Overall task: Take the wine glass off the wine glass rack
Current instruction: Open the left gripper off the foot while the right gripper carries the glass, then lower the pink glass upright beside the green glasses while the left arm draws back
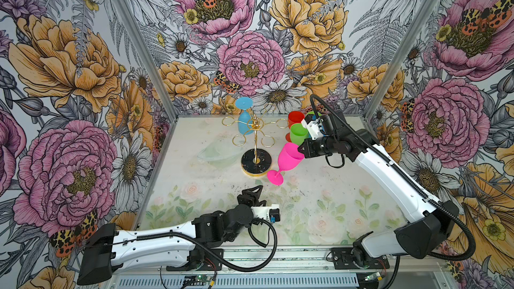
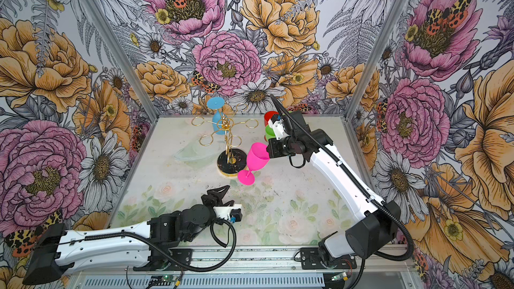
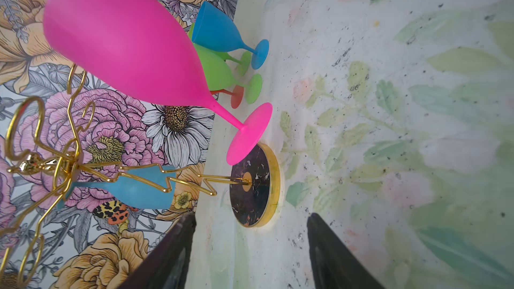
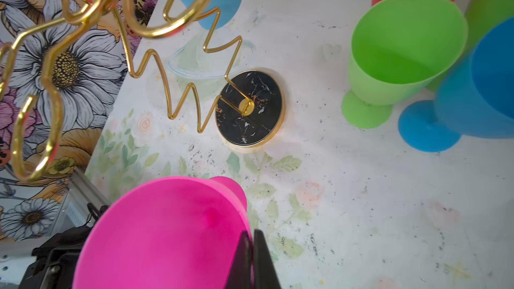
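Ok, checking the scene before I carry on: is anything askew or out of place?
Yes. The pink wine glass leans steeply beside the wine glass rack base, its rim pinched in the right pincer, while the green wine glass behind it stands upright.

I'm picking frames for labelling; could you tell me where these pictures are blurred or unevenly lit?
Left wrist view: the pink wine glass near the lens is soft; right wrist view: the wine glass rack has a crisp base but blurred loops, and the upright blue glass smears; both top views: the table is evenly lit, shadows faint.
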Motion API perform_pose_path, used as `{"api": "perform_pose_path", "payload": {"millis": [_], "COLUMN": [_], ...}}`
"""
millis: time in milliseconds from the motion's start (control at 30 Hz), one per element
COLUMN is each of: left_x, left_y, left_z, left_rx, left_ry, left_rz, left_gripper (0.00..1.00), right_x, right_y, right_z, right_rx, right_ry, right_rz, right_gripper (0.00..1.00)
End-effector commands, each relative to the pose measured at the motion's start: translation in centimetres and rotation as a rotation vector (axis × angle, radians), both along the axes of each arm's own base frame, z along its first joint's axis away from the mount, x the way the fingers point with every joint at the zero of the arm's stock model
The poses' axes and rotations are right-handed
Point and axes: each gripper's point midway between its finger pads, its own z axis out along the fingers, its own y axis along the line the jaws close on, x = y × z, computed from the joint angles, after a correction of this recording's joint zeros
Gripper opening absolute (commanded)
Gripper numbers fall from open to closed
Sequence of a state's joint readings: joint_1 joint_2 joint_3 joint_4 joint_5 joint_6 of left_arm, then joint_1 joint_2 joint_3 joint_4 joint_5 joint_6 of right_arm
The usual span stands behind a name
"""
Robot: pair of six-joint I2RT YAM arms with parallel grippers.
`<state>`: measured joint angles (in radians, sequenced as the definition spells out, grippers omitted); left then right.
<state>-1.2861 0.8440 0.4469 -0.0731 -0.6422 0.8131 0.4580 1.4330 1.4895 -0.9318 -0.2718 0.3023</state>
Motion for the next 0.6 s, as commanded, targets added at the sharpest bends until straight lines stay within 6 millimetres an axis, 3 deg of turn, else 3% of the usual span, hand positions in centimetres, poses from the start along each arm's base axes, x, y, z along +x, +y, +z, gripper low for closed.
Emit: {"api": "perform_pose_path", "payload": {"millis": [0, 200, 567], "left_x": [0.8, 2.3, 2.8], "left_y": [0.1, 1.7, 3.5], "left_z": [2.6, 4.9, 7.4], "left_rx": [-0.256, -0.422, -0.638], "left_ry": [0.118, 0.278, 0.501], "left_rz": [0.093, 0.223, 0.228], "left_gripper": [0.72, 0.84, 0.88], "right_x": [1.1, 2.2, 4.1], "right_y": [-2.1, -3.6, -5.0], "right_z": [0.2, -1.2, -3.9], "right_rx": [-0.110, -0.224, -0.347], "right_ry": [-0.092, -0.109, -0.113], "right_rz": [-0.073, -0.133, -0.230], "right_gripper": [0.00, 0.00, 0.00]}}
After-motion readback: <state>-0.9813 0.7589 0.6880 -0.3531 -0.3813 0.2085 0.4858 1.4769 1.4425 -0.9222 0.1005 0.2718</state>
